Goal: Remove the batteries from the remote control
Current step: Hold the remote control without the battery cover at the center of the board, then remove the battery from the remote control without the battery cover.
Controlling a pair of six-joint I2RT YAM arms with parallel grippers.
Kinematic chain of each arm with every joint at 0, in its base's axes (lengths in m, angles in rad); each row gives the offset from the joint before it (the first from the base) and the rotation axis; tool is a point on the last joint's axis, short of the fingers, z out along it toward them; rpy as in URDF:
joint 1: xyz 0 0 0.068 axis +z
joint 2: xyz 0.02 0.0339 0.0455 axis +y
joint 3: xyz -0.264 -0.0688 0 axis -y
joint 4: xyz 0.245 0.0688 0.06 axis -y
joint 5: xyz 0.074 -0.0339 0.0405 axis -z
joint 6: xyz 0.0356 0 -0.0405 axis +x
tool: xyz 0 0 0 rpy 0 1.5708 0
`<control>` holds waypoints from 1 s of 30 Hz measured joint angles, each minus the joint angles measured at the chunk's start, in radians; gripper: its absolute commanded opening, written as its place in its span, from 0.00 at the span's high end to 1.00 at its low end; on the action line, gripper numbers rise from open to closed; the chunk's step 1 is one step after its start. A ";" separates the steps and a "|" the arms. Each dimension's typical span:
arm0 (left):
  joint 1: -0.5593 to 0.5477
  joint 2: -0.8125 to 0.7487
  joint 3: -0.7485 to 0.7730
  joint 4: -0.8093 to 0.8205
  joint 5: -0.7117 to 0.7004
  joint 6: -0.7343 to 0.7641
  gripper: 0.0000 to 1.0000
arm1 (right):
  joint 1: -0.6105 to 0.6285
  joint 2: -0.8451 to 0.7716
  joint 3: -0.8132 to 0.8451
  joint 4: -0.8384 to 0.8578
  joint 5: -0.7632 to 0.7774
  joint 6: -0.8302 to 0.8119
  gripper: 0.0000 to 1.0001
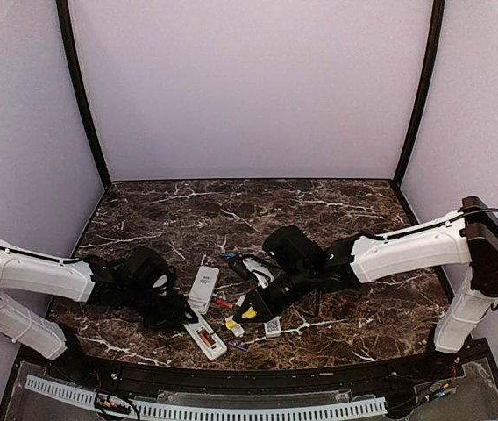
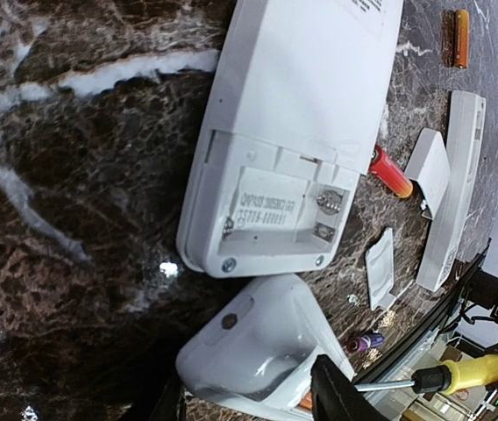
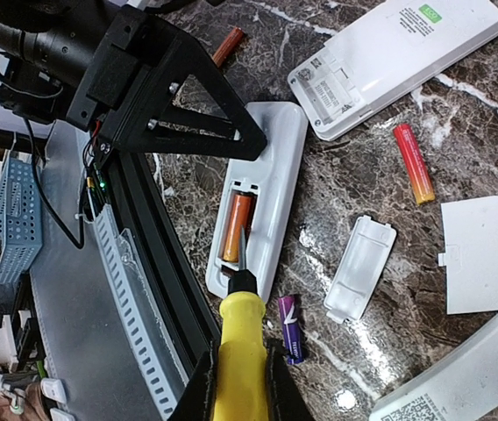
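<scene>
Battery (image 3: 235, 226) in remote (image 3: 277, 162) lies beyond right hand (image 3: 240, 390) gripping screwdriver (image 3: 245, 342).

Your white-shelled left arm (image 1: 43, 276) reaches inward, low; left jaws spread, grip unclear. White-shelled right arm (image 1: 407, 250) inward; right jaws clamping yellow-handled screwdriver (image 3: 238, 320).

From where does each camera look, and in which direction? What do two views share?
Top external: above and behind the bases, facing down over the table; left arm and right arm show.
Left wrist: on the left arm, facing down at the empty remote; the left tool shows below, open at the loaded remote.
Right wrist: on the right arm, facing down along the screwdriver in the right tool toward the loaded remote.
Shared: both wrist views show both remotes and the red battery.
</scene>
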 measured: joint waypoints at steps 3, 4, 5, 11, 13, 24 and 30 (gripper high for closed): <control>0.002 0.020 0.008 0.012 0.011 0.005 0.60 | 0.000 0.007 0.005 -0.017 0.002 -0.003 1.00; 0.002 0.024 0.008 0.016 0.014 0.006 0.61 | 0.000 0.009 0.005 -0.021 0.002 -0.003 1.00; 0.002 0.026 0.008 0.018 0.016 0.006 0.62 | 0.000 0.010 0.005 -0.023 0.002 -0.002 1.00; 0.002 0.038 0.008 0.023 0.027 0.015 0.66 | 0.001 0.025 0.003 -0.006 -0.018 0.026 1.00; 0.002 0.044 0.008 0.030 0.032 0.018 0.67 | -0.002 0.026 -0.008 0.016 -0.027 0.046 1.00; 0.002 0.059 0.010 0.043 0.055 0.028 0.72 | -0.055 0.041 -0.123 0.227 -0.143 0.211 1.00; 0.003 0.061 0.010 0.047 0.066 0.027 0.75 | -0.075 0.063 -0.138 0.283 -0.187 0.265 1.00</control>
